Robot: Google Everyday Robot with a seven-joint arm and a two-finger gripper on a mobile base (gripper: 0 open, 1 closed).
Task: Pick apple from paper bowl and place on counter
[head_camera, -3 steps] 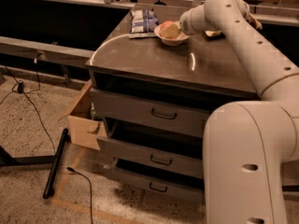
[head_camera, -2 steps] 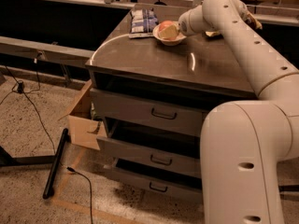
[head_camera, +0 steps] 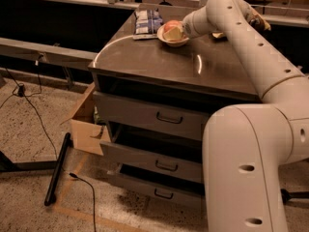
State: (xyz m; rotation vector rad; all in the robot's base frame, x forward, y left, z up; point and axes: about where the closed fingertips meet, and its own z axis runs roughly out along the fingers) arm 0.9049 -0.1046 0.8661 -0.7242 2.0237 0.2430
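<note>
Because the small round red-orange apple (head_camera: 169, 27) sits in the little white paper bowl (head_camera: 172, 43) at the far side of the dark shiny counter (head_camera: 159, 64), the white arm (head_camera: 251, 42) reaches right across the top. Its gripper (head_camera: 176, 33) is down at the bowl, against the apple, near a blue and white packet (head_camera: 147, 21). Whether it has grabbed the apple yet, I cannot tell.

Table (head_camera: 164, 64): dark glossy top, three grey drawers (head_camera: 159, 117) beneath. Standing on it near the far edge: white paper bowl (head_camera: 170, 42). Blue-and-white packet (head_camera: 147, 22) lies flat just left of the bowl; contact between them cannot be told. Tool (head_camera: 176, 33) sits at the bowl, above the table's far part.
</note>
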